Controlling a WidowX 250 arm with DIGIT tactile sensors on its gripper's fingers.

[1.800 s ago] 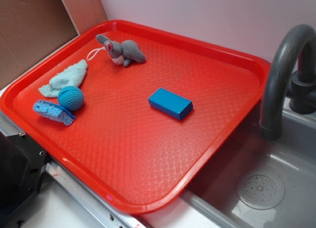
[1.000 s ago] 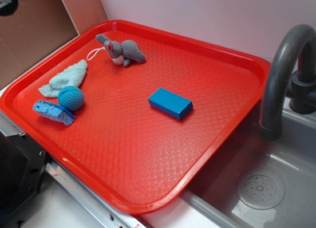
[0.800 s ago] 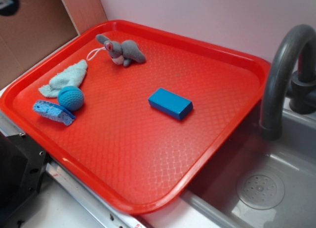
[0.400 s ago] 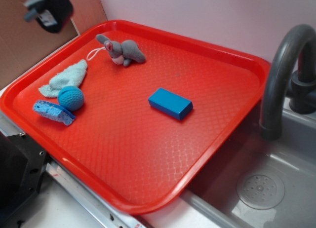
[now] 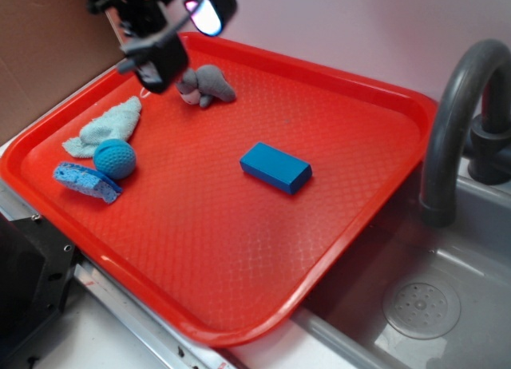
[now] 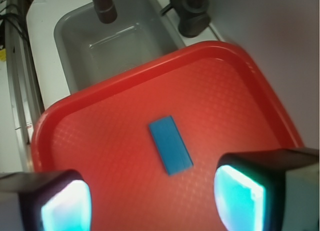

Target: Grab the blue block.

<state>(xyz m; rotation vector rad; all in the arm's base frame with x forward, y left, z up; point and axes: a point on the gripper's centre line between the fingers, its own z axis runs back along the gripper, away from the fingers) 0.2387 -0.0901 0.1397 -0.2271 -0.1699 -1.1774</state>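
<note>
At the far-left corner of the red tray [image 5: 375,185], the gripper [image 5: 164,33] hangs in the air, blurred in the exterior view, above the grey plush toy [image 5: 206,85]. Wrist view shows both fingers [image 6: 239,191] spread wide at the bottom corners with only tray between them, so the jaws are open and hold nothing. The blue block [image 5: 275,167] lies flat near the tray centre, long axis diagonal, well apart from the gripper and touching nothing else. In the wrist view the blue block [image 6: 170,144] sits just above the gap between the fingers, slightly tilted. Left side of tray: light-blue cloth [image 5: 108,128], teal crocheted ball [image 5: 115,158] just beside it, blue sponge [image 5: 86,181] touching the ball at the front. Grey sink [image 5: 431,305] is right of the tray, with the dark faucet [image 5: 455,113] arching over it
</note>
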